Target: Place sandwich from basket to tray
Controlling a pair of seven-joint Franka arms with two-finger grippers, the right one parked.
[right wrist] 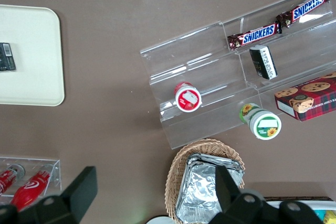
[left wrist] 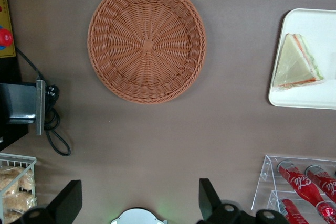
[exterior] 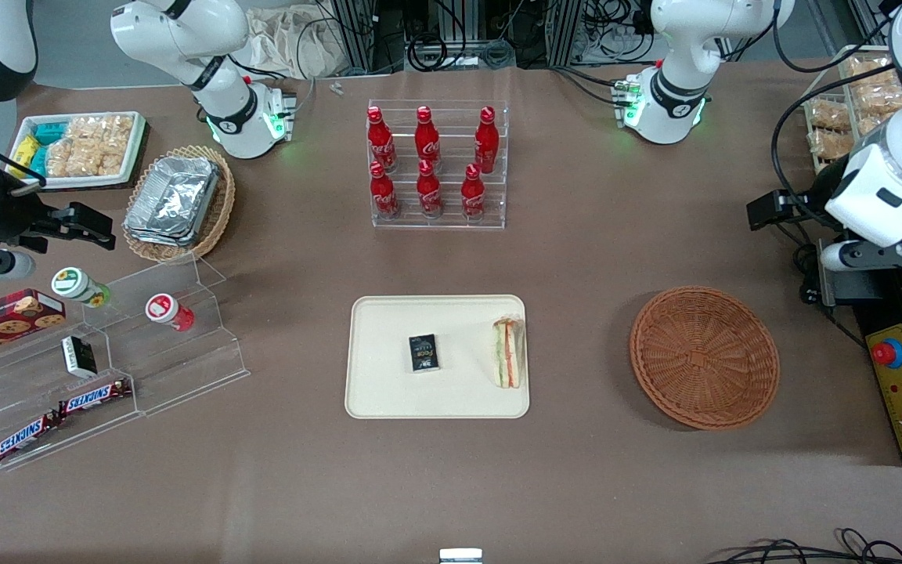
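The sandwich lies on the tray, on its side close to the rim at the end nearest the basket, with its red-orange and green filling stripes showing along the cut edge. In the left wrist view the sandwich shows as a pale wedge resting near the corner of the tray. A small black packet sits near the middle of the tray, apart from the sandwich. The basket stands on the brown tabletop beside the tray, toward the working arm's end, with nothing in it.

The gripper hangs above the tabletop, well apart from the basket and from the tray, high up toward the working arm's end of the tabletop. Its fingers are spread wide and hold nothing; bare tabletop shows between them.

Farther from the front camera than the tray, a clear rack holds six red cola bottles. Toward the parked arm's end sit a clear stepped display with Snickers bars and a lighter wicker basket of foil trays
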